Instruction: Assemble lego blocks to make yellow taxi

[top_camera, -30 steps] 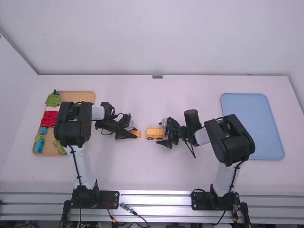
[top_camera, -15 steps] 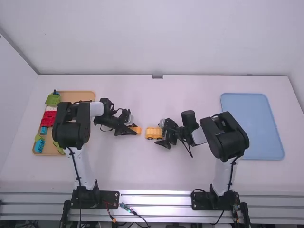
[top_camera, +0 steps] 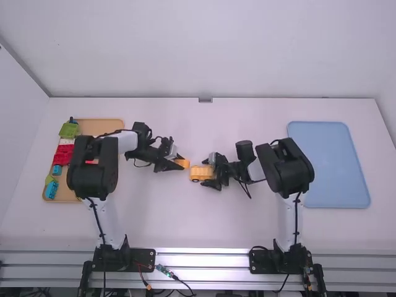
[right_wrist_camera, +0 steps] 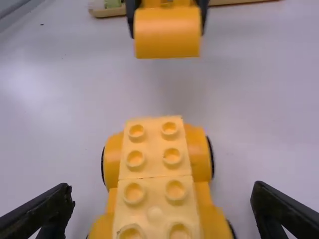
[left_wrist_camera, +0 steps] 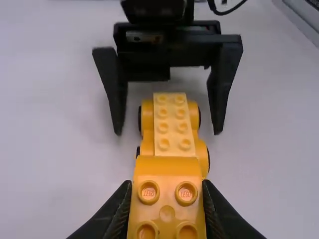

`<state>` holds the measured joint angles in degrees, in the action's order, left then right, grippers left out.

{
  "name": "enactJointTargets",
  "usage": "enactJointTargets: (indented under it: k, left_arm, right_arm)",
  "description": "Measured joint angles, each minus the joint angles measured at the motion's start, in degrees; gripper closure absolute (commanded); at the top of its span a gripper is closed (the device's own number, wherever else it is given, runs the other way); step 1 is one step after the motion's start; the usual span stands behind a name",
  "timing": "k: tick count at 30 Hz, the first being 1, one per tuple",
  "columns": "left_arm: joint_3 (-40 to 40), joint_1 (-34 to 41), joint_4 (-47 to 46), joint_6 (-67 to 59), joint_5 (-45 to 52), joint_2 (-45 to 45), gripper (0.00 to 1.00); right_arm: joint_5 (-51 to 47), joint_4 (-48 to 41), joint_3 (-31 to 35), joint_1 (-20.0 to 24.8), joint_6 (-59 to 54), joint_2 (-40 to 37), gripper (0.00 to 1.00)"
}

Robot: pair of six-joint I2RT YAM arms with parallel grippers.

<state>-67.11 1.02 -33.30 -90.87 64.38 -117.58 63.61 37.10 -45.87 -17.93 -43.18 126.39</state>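
In the left gripper [top_camera: 180, 164] sits one orange block [left_wrist_camera: 167, 172], near one wheeled base [right_wrist_camera: 152, 167].

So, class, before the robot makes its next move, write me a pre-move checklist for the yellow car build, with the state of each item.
1. Loose block held by the left gripper: ok, it sits between the fingers.
2. Car base upright on the table: ok.
3. Studs on the base uncovered, ready to take a block: ok.
4. Right gripper steadying the base: not ok, its fingers stand open on either side with gaps.
5. Block directly above its spot on the base: not ok, it is off beyond the base's end.
6. Block high enough to clear the studs: cannot tell.
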Motion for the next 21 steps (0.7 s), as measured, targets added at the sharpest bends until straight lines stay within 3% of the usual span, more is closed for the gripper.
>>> enactJointTargets:
  k: [6, 12, 21]
  left_arm:
    - [0.9, 4.7, 9.8, 10.4, -4.9, 1.0, 0.98]
    - [6.6, 7.8, 16.0, 16.0, -7.6, 7.1, 0.98]
    - [18.2, 9.1, 36.4, 27.1, -7.8, 12.8, 0.98]
  right_arm:
    - [-1.0, -0.1, 0.0, -1.4, -0.5, 0.3, 0.06]
    - [-1.0, 0.0, 0.0, -1.3, -0.5, 0.3, 0.10]
    - [-1.0, 0.2, 0.0, -1.0, -0.5, 0.2, 0.32]
